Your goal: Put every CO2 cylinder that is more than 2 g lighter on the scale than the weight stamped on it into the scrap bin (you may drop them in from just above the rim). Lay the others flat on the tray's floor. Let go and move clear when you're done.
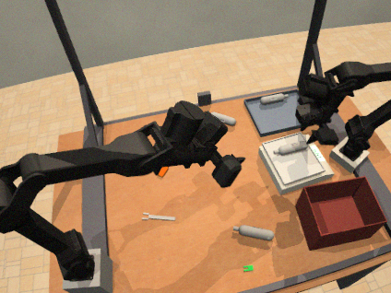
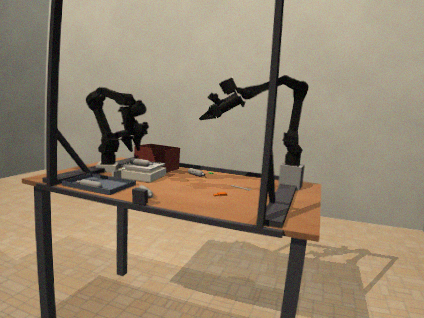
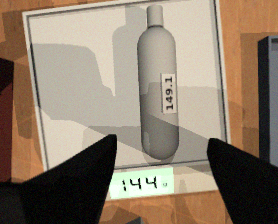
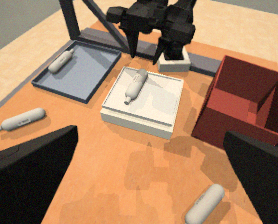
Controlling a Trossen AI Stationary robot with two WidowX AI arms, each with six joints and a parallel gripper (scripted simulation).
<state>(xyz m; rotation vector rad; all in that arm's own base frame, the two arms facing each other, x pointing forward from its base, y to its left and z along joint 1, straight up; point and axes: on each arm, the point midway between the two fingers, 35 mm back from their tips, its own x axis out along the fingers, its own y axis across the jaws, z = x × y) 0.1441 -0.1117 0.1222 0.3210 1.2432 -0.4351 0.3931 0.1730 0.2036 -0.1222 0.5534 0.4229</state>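
A grey CO2 cylinder [image 1: 290, 148] [image 3: 157, 100] [image 4: 136, 85] stamped 149.1 lies flat on the white scale [image 1: 300, 175] [image 3: 65, 75] [image 4: 157, 112]. The scale's display [image 3: 141, 183] reads 144. My left gripper [image 1: 313, 136] [image 3: 162, 143] [image 4: 143, 61] hangs just above the cylinder's base end, fingers apart on either side, open and empty. My right gripper [image 1: 229, 168] [image 2: 202, 117] is wide open and empty, high over the table's middle. One cylinder [image 1: 273, 99] [image 4: 61, 61] lies in the blue tray [image 1: 272, 120] [image 4: 85, 77]. The dark red scrap bin [image 1: 318, 230] [image 4: 235, 100] holds nothing.
Two more cylinders lie on the table: one [image 1: 254, 232] [image 4: 205, 202] at the front, one [image 1: 223, 118] [image 4: 22, 119] left of the tray. A small dark block [image 1: 204, 98], an orange piece [image 1: 162, 171], a grey tool [image 1: 159, 217] and a green piece [image 1: 248, 268] lie about. Frame posts stand at both sides.
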